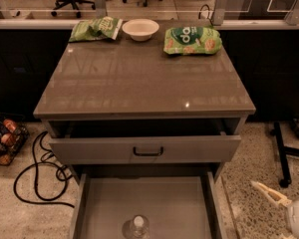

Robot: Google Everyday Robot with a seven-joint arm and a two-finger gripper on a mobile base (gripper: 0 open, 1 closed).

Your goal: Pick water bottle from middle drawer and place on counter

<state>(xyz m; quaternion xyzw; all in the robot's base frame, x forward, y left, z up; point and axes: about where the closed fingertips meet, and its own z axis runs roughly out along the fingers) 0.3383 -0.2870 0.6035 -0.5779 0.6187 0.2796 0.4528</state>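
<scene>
The water bottle (pixel 138 227) stands upright on the floor of the open middle drawer (pixel 154 200), near its front edge, white cap toward the camera. The counter (pixel 144 78) is the glossy grey-brown top above. My gripper (pixel 269 218) is at the lower right over the floor, right of the drawer and apart from the bottle. One pale finger (pixel 268 192) points up-left; the other is below the frame edge. The gripper holds nothing that I can see.
The top drawer (pixel 148 151), with a black handle, is partly open above the middle drawer. Two green chip bags (pixel 95 28) (pixel 192 39) and a white bowl (pixel 140 28) sit at the counter's back. Black cables (pixel 40 171) and a basket (pixel 4 141) lie left; a black stand leg (pixel 281 156) stands right.
</scene>
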